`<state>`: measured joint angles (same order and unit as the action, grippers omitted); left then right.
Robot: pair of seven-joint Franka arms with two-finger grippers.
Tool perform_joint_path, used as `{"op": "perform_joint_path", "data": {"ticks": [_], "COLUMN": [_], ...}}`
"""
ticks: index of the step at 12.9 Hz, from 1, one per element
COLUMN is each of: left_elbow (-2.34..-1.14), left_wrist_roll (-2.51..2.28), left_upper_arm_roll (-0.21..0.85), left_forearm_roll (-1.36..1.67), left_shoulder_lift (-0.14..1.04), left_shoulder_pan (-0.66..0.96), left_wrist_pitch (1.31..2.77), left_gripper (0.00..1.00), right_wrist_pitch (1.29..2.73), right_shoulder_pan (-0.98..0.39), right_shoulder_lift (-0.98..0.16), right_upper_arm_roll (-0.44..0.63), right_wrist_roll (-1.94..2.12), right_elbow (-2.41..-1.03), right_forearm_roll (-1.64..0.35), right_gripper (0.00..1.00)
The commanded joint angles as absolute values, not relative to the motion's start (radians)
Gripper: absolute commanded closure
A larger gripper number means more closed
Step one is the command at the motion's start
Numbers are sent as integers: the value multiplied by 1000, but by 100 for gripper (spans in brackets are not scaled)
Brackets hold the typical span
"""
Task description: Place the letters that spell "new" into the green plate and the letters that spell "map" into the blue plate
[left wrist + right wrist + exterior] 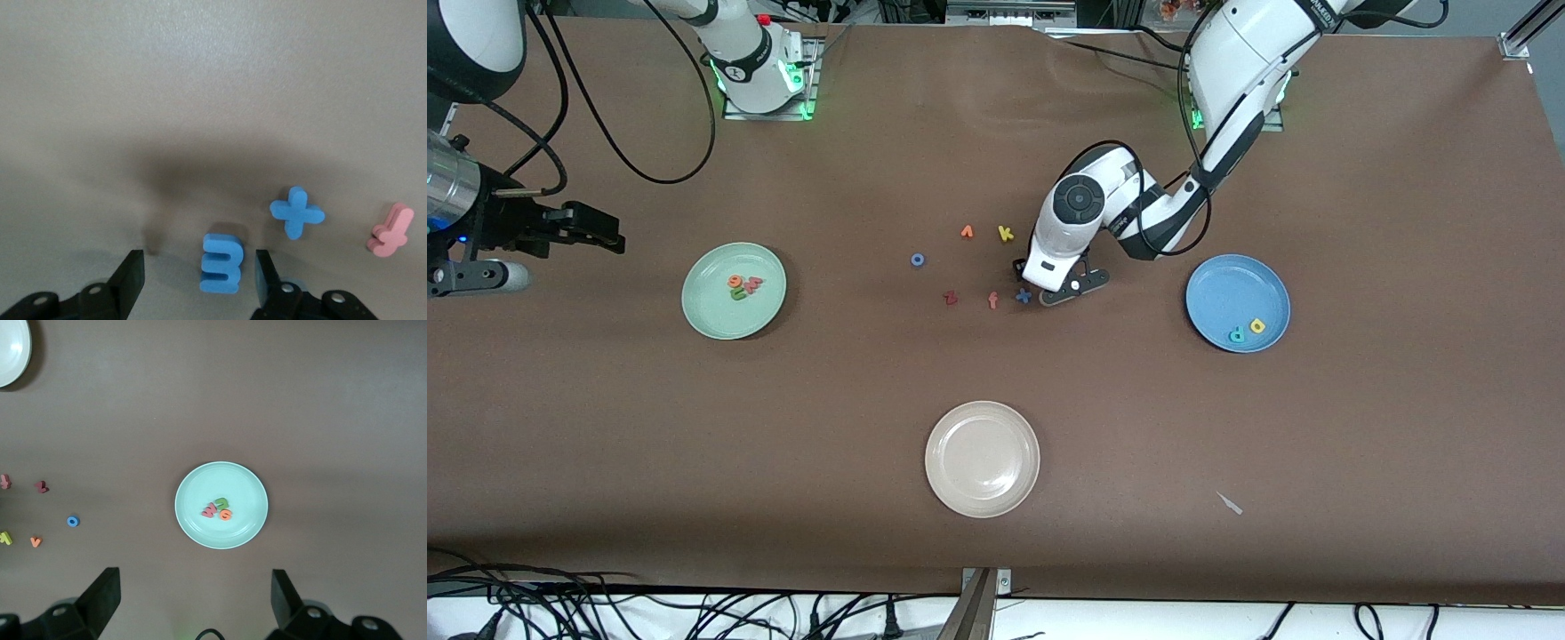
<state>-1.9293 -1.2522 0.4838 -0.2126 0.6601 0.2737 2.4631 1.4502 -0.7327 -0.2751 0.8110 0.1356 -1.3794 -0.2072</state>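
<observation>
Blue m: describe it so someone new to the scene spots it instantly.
Find the loose letters mid-table between the green plate and the blue plate, then the left end effector lowered at that cluster's blue-plate end. The blue m stands between its fingers, reading like a 3. Its neighbour, the blue x, is cross-shaped and lies flat.
</observation>
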Motion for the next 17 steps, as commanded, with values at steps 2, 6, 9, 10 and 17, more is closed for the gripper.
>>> {"op": "perform_joint_path", "data": {"ticks": [2, 6, 9, 10, 17], "left_elbow": [-1899, -1890, -1890, -1890, -1890], "left_wrist_roll": [-1278, -1281, -1279, -1279, -1270], "left_upper_arm_roll": [476, 476, 476, 476, 477], "left_forearm_roll": [-238, -238, -238, -239, -264], "left_shoulder_lift": [681, 690, 692, 693, 673], "left_shoulder_pan": [291, 291, 293, 293, 276], "left_wrist_pitch": [2461, 2461, 2461, 2461, 2444], "left_gripper": [35, 47, 64, 68, 89], "right_wrist_pitch": [1503, 1609, 1617, 1617, 1598], "right_shoulder_pan": [-538, -10, -8, -8, -2], "right_shoulder_lift": [-134, 26, 54, 51, -30], "right_upper_arm_roll": [526, -18, -17, -17, -17], "right_wrist_roll": [130, 65, 23, 21, 29], "right_elbow": [-1480, -1673, -1706, -1704, -1600], "right_forearm_roll": [-68, 15, 17, 17, 28], "right_gripper": [0, 0, 0, 0, 0]}}
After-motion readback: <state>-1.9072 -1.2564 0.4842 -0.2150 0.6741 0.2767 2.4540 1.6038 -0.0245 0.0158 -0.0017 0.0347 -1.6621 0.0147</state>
